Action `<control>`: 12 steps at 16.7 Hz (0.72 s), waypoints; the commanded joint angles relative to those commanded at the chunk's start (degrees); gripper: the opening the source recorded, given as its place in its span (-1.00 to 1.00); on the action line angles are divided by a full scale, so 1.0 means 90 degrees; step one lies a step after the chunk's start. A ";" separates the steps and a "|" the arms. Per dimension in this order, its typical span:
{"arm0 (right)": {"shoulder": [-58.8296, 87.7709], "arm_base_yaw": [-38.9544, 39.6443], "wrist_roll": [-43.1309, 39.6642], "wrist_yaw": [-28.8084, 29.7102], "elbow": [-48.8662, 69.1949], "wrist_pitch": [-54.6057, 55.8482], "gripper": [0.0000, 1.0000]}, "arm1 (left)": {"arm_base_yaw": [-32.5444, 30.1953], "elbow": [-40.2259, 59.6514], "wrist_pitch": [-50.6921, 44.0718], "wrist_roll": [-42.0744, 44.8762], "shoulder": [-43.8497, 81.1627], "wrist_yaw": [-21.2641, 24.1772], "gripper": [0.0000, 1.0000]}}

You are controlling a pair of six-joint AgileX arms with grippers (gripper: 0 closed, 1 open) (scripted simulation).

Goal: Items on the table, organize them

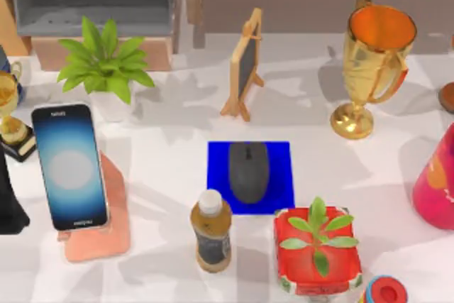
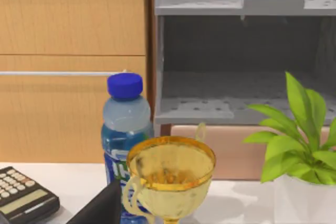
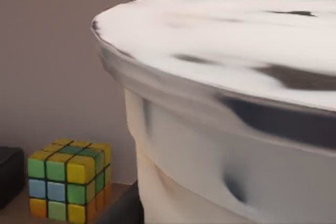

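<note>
At table centre I see the mouse lying on the blue mat, as if already put in its place. At nine o'clock, the phone leans on a pink stand, screen up. I cannot tell either gripper's state.

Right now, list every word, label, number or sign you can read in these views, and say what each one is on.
No text reads clearly.
Smartphone: small marks at the screen's top and bottom, too small to read.
Brown bottle: dark label, blurred.
Blue-capped bottle: white letters on the label, partly hidden behind the gold cup, unreadable.
Calculator: key markings too small to read.
Small chalkboard: blank.
</note>
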 joint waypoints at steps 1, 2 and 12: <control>0.0020 0.0188 -0.0006 0.0242 0.0174 -0.0282 -1.00 | 0.0000 0.0000 0.0000 0.0000 0.0000 0.0000 1.00; 0.0048 0.0362 -0.0016 0.0484 0.0354 -0.0555 -1.00 | 0.0000 0.0000 0.0000 0.0000 0.0000 0.0000 1.00; 0.0611 0.1435 -0.0163 0.2502 0.1952 -0.2443 -1.00 | 0.0000 0.0000 0.0000 0.0000 0.0000 0.0000 1.00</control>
